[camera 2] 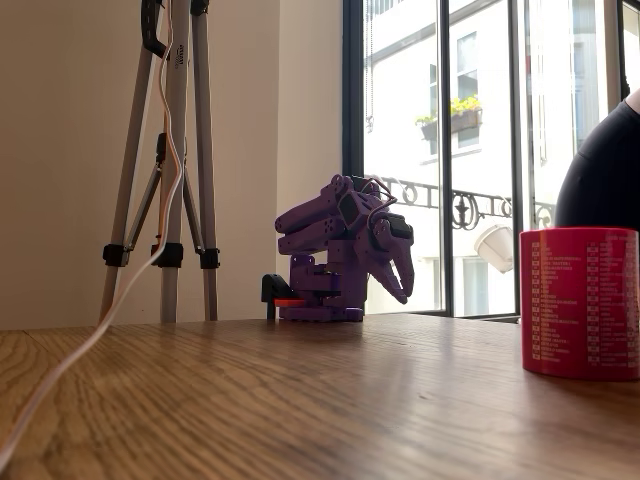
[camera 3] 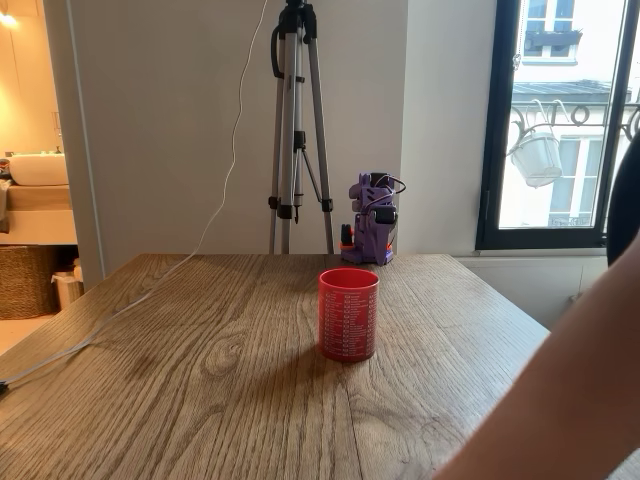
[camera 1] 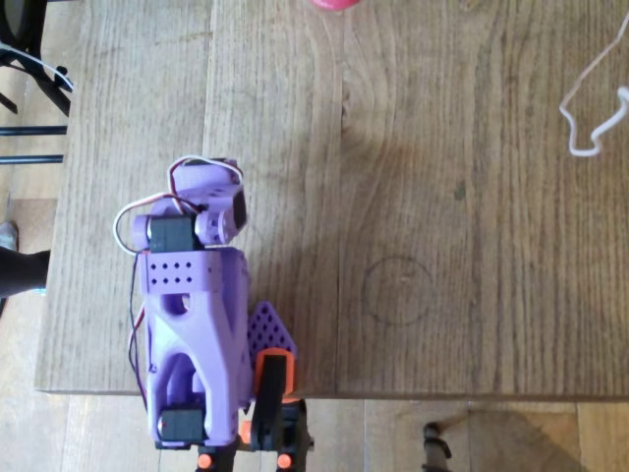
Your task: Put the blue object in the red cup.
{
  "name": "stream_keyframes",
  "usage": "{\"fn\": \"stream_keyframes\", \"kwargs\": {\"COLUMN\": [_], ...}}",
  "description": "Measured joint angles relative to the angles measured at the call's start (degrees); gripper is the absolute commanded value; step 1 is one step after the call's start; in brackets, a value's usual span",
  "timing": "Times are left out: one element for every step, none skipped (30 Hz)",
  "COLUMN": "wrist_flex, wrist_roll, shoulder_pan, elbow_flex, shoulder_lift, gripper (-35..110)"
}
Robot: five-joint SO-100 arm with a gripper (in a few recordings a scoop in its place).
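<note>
Cup, red with fine white print, stands upright mid-worktop, cut to a sliver at the overhead view's top edge. Purple arm sits folded at the opposite edge; its gripper points down, closed.

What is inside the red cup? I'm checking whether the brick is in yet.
The red cup stands upright on the table. Its rim shows in a fixed view, but its wall hides the inside, so I cannot tell.
</note>
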Motion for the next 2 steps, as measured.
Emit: {"fn": "stream_keyframes", "kwargs": {"wrist_flex": [0.00, 0.00], "wrist_roll": [0.00, 0.00], "shoulder_pan": [0.00, 0.00], "elbow_flex": [0.00, 0.00], "shoulder_lift": [0.00, 0.00], "gripper": [0, 0]}}
